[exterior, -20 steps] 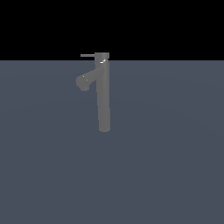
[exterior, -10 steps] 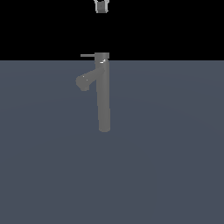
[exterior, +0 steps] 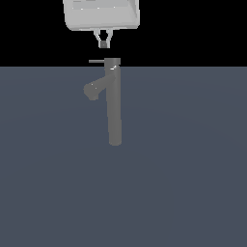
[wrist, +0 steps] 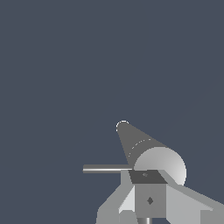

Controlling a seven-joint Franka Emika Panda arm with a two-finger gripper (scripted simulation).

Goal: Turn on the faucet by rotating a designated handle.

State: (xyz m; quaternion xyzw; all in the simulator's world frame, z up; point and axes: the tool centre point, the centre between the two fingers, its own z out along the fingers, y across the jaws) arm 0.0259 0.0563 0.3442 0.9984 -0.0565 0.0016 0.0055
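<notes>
The faucet (exterior: pixel 114 106) is a tall grey column standing upright on the grey floor, with an angled spout (exterior: pixel 93 89) branching toward the exterior view's left. The handle (exterior: pixel 96 61) is a thin dark rod sticking out from the top cap toward the exterior view's left. My gripper (exterior: pixel 103 44) hangs just above the handle near the cap, apart from it, fingers together and empty. In the wrist view the faucet (wrist: pixel 140 146) is seen from above, the handle (wrist: pixel 107 169) pokes out sideways, and the gripper (wrist: pixel 148 176) sits over the cap's edge.
The flat grey floor (exterior: pixel 193 169) spreads all around the faucet. The white hand body (exterior: pixel 101 14) fills the upper part of the exterior view.
The gripper has come down from above the picture into view and now hangs just over the handle. The faucet and handle have not moved.
</notes>
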